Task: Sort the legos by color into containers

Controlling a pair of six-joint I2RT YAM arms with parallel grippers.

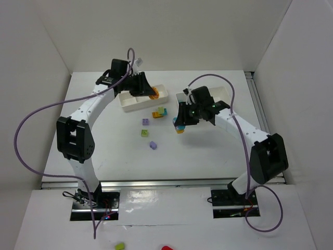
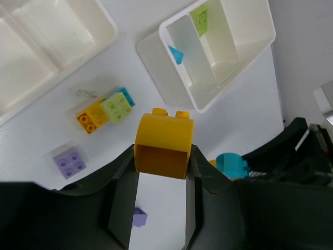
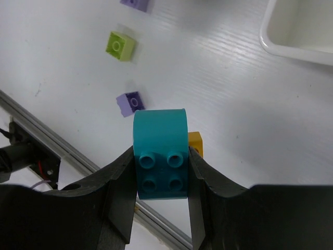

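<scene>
Teal brick [image 3: 158, 136] clamped in my right gripper [image 3: 162, 157], held off table for carrying; left gripper [image 2: 164, 154] pinches yellow brick [image 2: 164, 136], tray [image 2: 155, 61] at one o'clock likely my drop.

White arms [image 1: 91, 107], black joints [image 1: 75, 136] and tools [image 2: 162, 151], purple cables [image 1: 32, 113]

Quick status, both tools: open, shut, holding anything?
Left tool: shut on a yellow lego.
Right tool: shut on a teal lego.
</scene>
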